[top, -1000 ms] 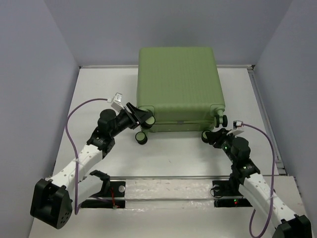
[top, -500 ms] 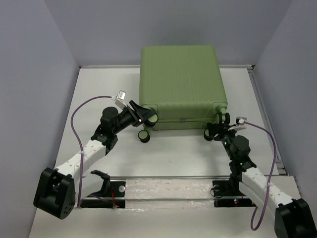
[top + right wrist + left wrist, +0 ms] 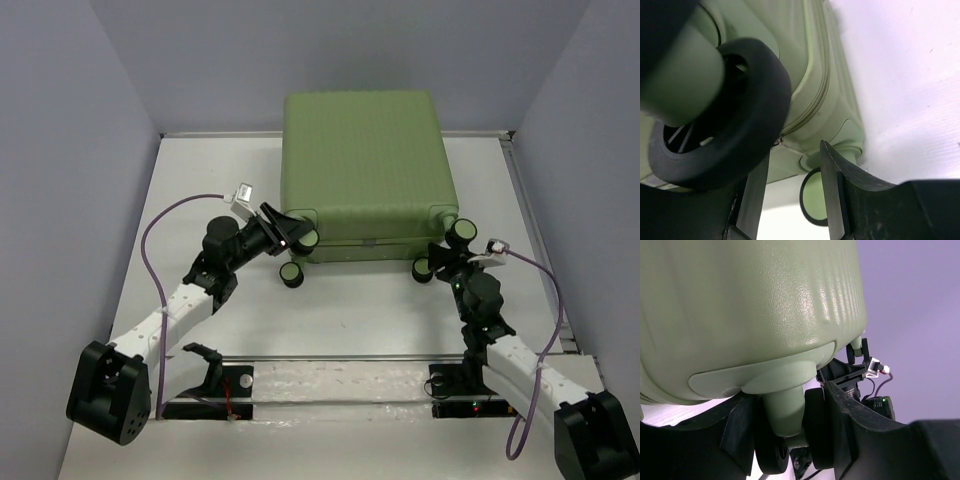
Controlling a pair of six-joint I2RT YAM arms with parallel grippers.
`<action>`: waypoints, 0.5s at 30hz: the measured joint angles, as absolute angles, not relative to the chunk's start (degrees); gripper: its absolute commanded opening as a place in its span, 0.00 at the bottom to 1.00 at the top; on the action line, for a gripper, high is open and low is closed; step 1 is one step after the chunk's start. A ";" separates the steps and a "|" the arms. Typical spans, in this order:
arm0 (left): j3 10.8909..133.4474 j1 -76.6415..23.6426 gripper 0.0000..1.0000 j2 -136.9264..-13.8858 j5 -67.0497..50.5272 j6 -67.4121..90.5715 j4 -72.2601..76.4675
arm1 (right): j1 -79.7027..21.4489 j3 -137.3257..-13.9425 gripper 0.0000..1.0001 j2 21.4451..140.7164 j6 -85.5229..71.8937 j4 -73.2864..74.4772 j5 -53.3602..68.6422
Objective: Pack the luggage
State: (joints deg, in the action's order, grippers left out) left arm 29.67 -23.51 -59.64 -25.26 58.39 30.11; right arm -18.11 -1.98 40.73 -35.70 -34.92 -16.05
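Top external: luggage lies closed mid-frame on table. Left gripper clamps its left wheel. Right gripper, released, sits between two right-hand wheels.

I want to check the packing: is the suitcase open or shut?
Shut. The suitcase lies flat, its two green halves meet along the zip, and no lining shows.

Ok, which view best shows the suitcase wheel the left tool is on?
Left wrist: the wheel sits close up between the fingers of the left tool, stem and tyres clear. Top external shows it small at the luggage corner; right wrist shows only other wheels.
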 measured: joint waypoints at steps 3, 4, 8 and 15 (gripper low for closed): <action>29.67 -23.53 0.06 -59.18 -24.77 58.02 29.41 | -18.09 -1.98 0.51 42.17 -34.79 -37.01 -17.15; 29.67 -23.53 0.06 -59.11 -24.73 57.95 29.34 | -18.09 -1.98 0.50 43.33 -34.35 -38.35 -17.08; 29.67 -23.53 0.06 -59.11 -24.45 57.95 29.34 | -18.20 -1.98 0.47 51.09 -31.59 -46.65 -14.81; 29.67 -23.51 0.06 -59.05 -23.70 57.93 29.28 | -18.20 -2.20 0.24 67.37 -29.02 -64.49 -11.66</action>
